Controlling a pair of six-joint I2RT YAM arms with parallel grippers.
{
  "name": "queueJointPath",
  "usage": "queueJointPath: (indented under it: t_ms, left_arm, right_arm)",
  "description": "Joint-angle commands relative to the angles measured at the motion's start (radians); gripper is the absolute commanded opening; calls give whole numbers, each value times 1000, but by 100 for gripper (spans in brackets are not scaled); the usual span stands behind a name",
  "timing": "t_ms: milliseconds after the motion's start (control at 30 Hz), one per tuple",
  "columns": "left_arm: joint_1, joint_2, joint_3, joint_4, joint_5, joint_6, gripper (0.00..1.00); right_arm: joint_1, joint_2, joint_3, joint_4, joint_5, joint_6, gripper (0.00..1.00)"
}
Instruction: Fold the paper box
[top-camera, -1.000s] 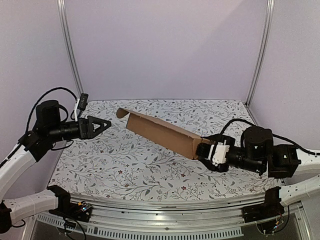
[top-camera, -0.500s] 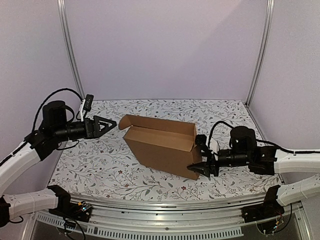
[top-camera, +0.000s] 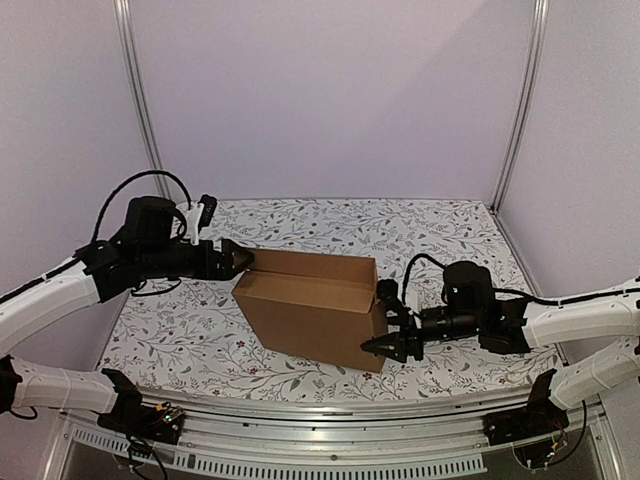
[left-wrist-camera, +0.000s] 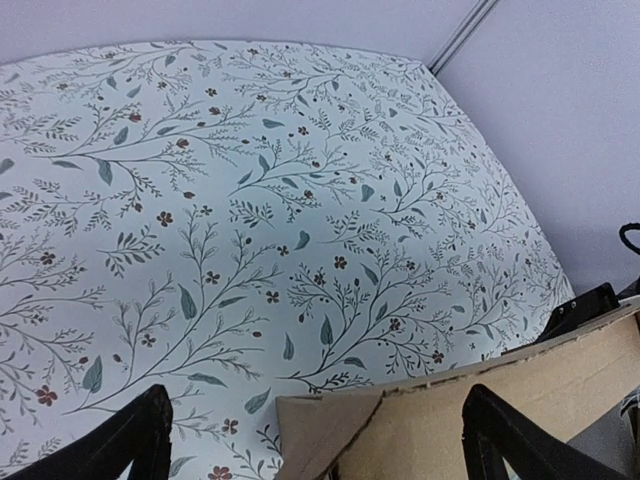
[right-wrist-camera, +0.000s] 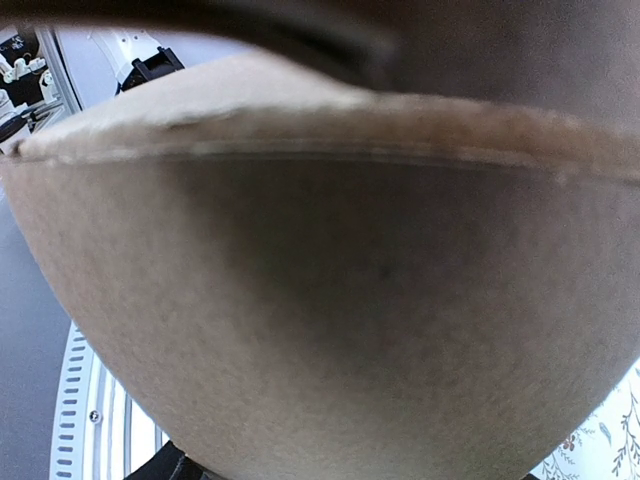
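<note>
1. Two arms meet the paper box (top-camera: 315, 310) from opposite ends. It sits near the middle of the floral counter (top-camera: 430, 225), its long axis running left to right and angled a little toward the near right.
2. The box stands as an open shell. A tall front wall faces the arm bases, and a top panel leans back behind it.
3. The left gripper (top-camera: 236, 259) has its jaws spread wide and holds nothing. It sits at the box's far-left upper corner.
4. In the left wrist view that corner's cardboard edge (left-wrist-camera: 450, 410) lies between the two dark fingertips (left-wrist-camera: 140, 440), so the left arm is the one placed to work that end.
5. The right gripper (top-camera: 388, 322) is at the near-right end, with one finger above the end edge and one below. Cardboard fills its wrist view, so it appears to be clamped on the box's end wall, though the contact itself cannot be seen.
6. Judged from this layout, the next move depends on the left end. The box lies to the right of the left gripper, so a push or pinch along the long axis would press it against the right arm's brace.
</note>
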Motion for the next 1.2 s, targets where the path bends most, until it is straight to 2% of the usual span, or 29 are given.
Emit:
queueJointPath:
  t_ms: [0, 167, 367, 533, 1167]
  left_arm:
    - [-46, 14, 52, -77, -77, 26, 99]
    - [-76, 18, 63, -120, -45, 29, 89]
    - [-81, 7, 48, -172, -98, 52, 67]
    - [-81, -3, 51, -203, -134, 58, 54]
    - [-82, -12, 68, -208, -111, 73, 18]
  right_arm:
    - [-4, -13, -21, 72, -6, 5, 41]
    - [-3, -11, -31, 81, 5, 3, 40]
    - [-4, -12, -31, 84, 3, 7, 41]
    - [-3, -23, -33, 84, 5, 15, 40]
    - [-4, 0, -22, 86, 2, 38, 40]
